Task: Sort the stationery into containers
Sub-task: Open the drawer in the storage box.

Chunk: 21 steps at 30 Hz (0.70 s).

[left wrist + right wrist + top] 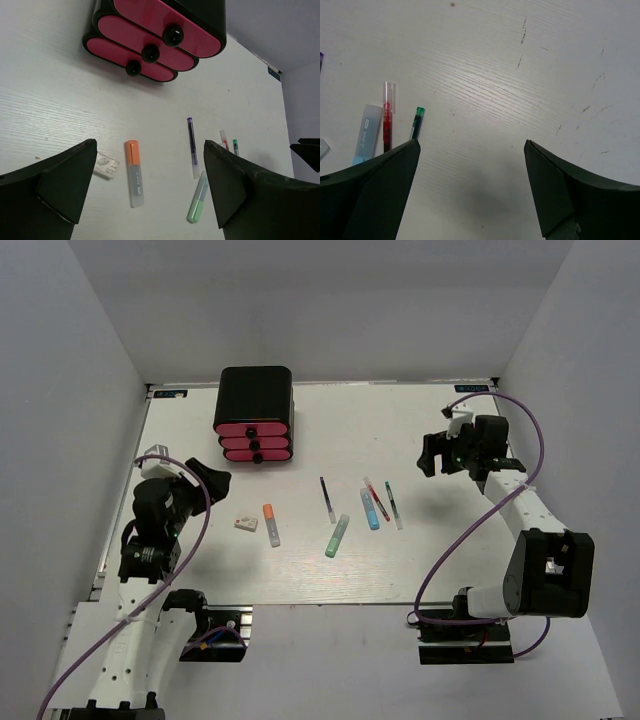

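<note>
The black cabinet [256,390] with three shut pink drawers [150,52] stands at the back, left of centre. On the table lie a white eraser [246,524], an orange-capped marker [270,524], a dark blue pen [328,499], a mint marker [337,536], a light blue marker [370,509], a red pen [377,500] and a green pen [393,505]. My left gripper [216,478] is open and empty, held above the table left of the eraser [106,165] and orange marker [134,172]. My right gripper [428,454] is open and empty, right of the green pen [416,122].
The white table [450,570] ends in raised edges, with grey walls behind and at both sides. The right wrist view shows bare scuffed tabletop [520,60] under the gripper, with the red pen [386,122] and light blue marker [367,134] at its left.
</note>
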Each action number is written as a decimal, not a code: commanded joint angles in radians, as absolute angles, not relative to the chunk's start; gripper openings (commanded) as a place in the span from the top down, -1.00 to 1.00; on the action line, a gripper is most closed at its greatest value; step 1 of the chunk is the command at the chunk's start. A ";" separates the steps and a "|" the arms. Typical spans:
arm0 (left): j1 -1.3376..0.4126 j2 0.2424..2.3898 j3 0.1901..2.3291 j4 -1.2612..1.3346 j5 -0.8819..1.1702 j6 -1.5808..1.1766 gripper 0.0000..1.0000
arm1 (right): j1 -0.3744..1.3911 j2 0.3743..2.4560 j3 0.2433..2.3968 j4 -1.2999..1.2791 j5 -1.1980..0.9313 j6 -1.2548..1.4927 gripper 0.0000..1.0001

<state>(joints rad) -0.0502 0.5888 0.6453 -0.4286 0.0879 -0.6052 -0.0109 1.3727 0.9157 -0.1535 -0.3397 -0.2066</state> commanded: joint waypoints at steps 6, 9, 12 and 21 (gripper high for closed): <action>-0.048 0.598 0.606 -0.330 0.219 -0.621 -0.48 | -0.014 1.381 0.991 -0.320 -0.493 -0.433 -0.81; -0.048 0.630 0.606 -0.308 0.239 -0.603 0.04 | -0.014 1.403 1.012 -0.373 -0.523 -0.492 -0.81; -0.067 0.646 0.606 -0.295 0.248 -0.594 0.19 | -0.017 1.416 1.022 -0.412 -0.551 -0.523 -0.81; -0.067 0.793 0.595 -0.181 0.314 -0.571 -0.69 | -0.014 1.414 1.019 -0.434 -0.684 -0.561 0.98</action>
